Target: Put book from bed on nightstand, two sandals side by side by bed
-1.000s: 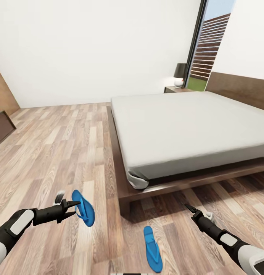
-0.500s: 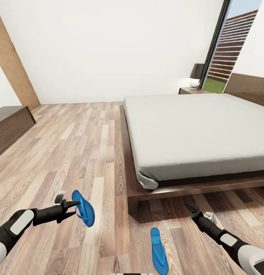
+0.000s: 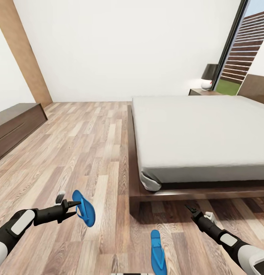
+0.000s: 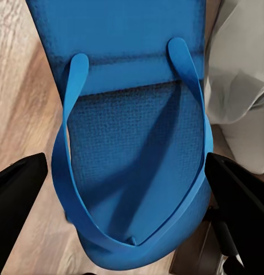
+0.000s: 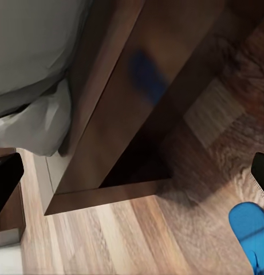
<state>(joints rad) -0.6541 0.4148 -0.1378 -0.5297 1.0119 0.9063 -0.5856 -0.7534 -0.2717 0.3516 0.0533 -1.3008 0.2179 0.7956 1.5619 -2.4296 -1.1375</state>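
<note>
One blue sandal [image 3: 85, 208] hangs above the wood floor at the lower left, with my left gripper [image 3: 75, 206] shut on it. In the left wrist view this sandal [image 4: 132, 172] spans the gap between the two dark fingers [image 4: 17, 192]. The other sandal [image 3: 157, 253] lies flat on the floor near the bed's foot corner, and its blue tip [image 5: 252, 229] also shows in the right wrist view. My right gripper [image 3: 189, 209] hovers open above the floor to the right of it, holding nothing. The bed [image 3: 200, 130] fills the right half. A nightstand [image 3: 200, 91] stands beyond it. The book is out of view.
A black-shaded lamp [image 3: 208, 75] stands on the nightstand beside the tall window [image 3: 242, 49]. A low dark dresser [image 3: 13, 124] runs along the left wall, with a wooden panel [image 3: 25, 53] behind it. Bare plank floor [image 3: 90, 145] stretches left of the bed frame's corner [image 5: 126, 114].
The whole view has swung left, so the bed and nightstand slid right and the dresser came into sight. Both arms keep their pose, the left still gripping the sandal.
</note>
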